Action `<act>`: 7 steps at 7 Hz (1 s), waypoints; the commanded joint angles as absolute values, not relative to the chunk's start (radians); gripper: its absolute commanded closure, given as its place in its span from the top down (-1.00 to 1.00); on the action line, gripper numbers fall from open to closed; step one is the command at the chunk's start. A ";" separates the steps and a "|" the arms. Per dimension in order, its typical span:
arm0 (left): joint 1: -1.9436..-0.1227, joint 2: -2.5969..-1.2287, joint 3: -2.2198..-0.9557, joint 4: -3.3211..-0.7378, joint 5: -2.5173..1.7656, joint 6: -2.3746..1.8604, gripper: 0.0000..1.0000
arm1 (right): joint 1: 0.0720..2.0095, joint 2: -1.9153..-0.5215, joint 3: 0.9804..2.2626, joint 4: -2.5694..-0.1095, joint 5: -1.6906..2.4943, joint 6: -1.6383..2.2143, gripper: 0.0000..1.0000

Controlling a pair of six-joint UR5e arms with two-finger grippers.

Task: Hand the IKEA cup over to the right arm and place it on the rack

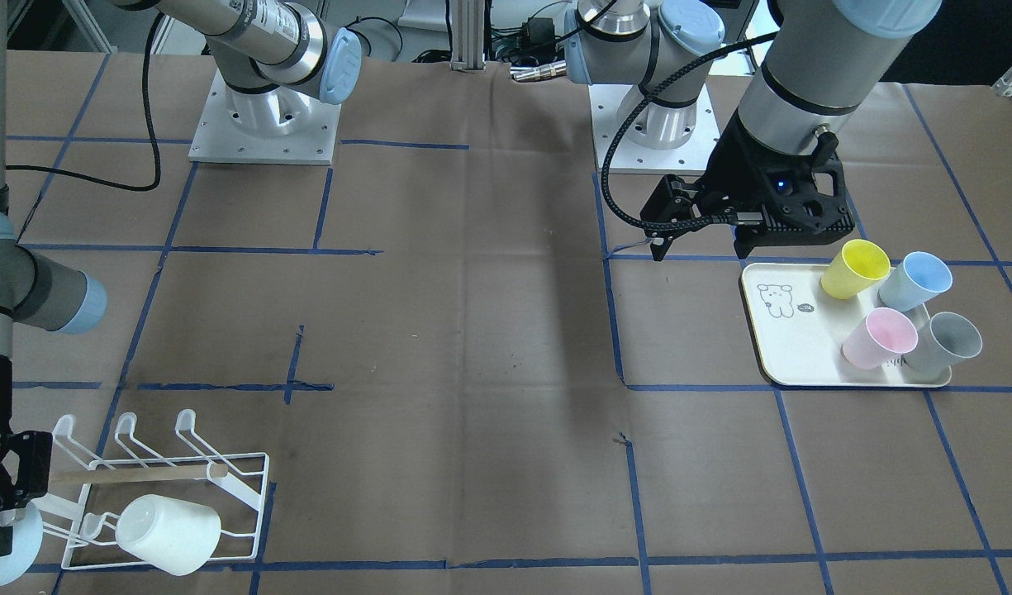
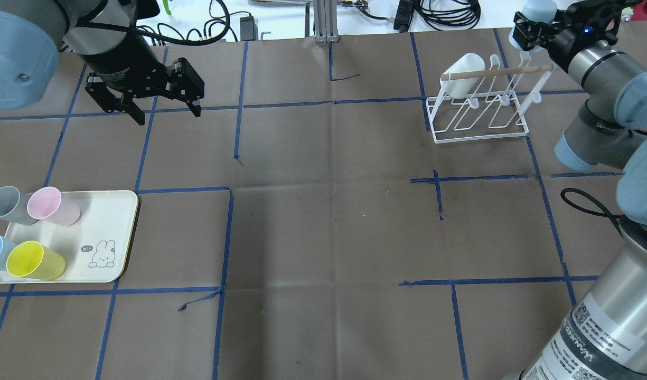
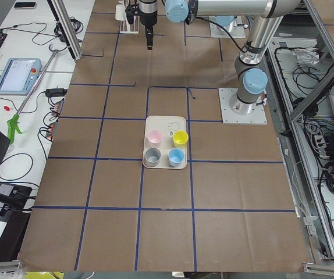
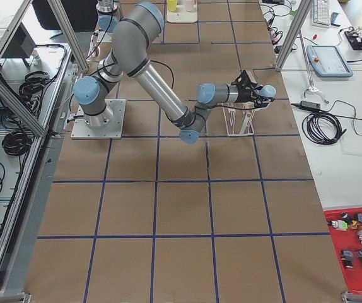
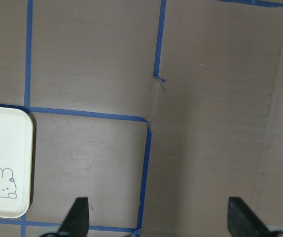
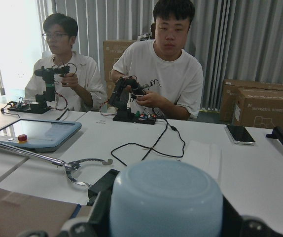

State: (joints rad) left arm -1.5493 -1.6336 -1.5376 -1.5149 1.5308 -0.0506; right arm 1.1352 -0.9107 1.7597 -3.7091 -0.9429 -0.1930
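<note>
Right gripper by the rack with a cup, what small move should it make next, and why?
Probably ease the right gripper sideways over the rack until the pale blue cup lines up with a free prong. The cup is gripped but sits off the rack's end, and the white cup takes only one prong.

I stand in a robotics lab: blue tape [image 2: 281,103] grids my tabletop [image 2: 328,237], a teach pendant [image 4: 328,61] lies alongside, and two people [image 6: 166,81] handle small arm rigs [image 6: 124,101].
</note>
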 commanded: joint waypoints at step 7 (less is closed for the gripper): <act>-1.560 -1.621 -1.546 -1.506 1.543 -0.017 1.00 | 1.115 -0.868 1.781 -3.705 -0.933 -0.193 -0.24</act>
State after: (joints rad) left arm -1.5611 -1.6225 -1.5468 -1.5071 1.5432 -0.0290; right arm 1.1201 -0.8700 1.7730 -3.7052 -0.9325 -0.1933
